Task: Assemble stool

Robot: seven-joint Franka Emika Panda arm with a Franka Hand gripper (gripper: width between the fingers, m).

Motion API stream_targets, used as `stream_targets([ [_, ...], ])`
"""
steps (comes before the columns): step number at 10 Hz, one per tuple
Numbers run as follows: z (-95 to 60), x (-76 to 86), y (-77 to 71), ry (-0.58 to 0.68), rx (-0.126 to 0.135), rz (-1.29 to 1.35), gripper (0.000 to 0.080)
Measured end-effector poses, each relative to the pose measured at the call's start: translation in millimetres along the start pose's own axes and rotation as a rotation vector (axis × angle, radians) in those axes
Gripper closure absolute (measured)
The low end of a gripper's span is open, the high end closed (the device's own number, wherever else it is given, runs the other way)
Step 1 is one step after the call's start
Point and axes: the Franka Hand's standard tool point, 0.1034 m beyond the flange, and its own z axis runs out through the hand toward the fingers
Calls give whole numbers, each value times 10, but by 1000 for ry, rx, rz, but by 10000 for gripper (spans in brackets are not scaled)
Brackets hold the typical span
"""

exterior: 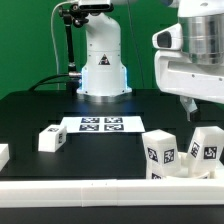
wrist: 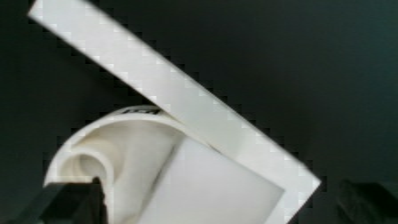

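Observation:
My gripper (exterior: 189, 104) hangs at the exterior view's right, above two white blocky stool legs (exterior: 160, 152) (exterior: 205, 143) with black-and-white tags that stand near the front rail. A third leg (exterior: 52, 138) lies on the exterior view's left. In the wrist view my gripper (wrist: 214, 208) has its dark fingers (wrist: 71, 203) far apart at the frame's edge, around a white block (wrist: 240, 185) without visibly touching it. A curved white piece, which looks like the ring seat (wrist: 111, 140), lies beside that block. The seat shows in the exterior view.
The marker board (exterior: 100, 124) lies mid-table before the robot base (exterior: 102, 70). A long white rail (exterior: 100, 190) edges the table's front and crosses the wrist view (wrist: 160, 80). Another white piece (exterior: 3, 154) shows at the far left edge.

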Motion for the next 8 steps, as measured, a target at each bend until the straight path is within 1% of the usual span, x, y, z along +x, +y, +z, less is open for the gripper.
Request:
stream_targets([
  [1, 1, -3, -4, 5, -4, -150, 151],
  [3, -4, -23, -21, 4, -3, -365, 151],
  [6, -2, -11, -12, 4, -4, -572, 151],
  [7, -2, 4, -2, 10, -13, -717, 151],
  [8, 0, 25, 6, 21, -31, -874, 151],
])
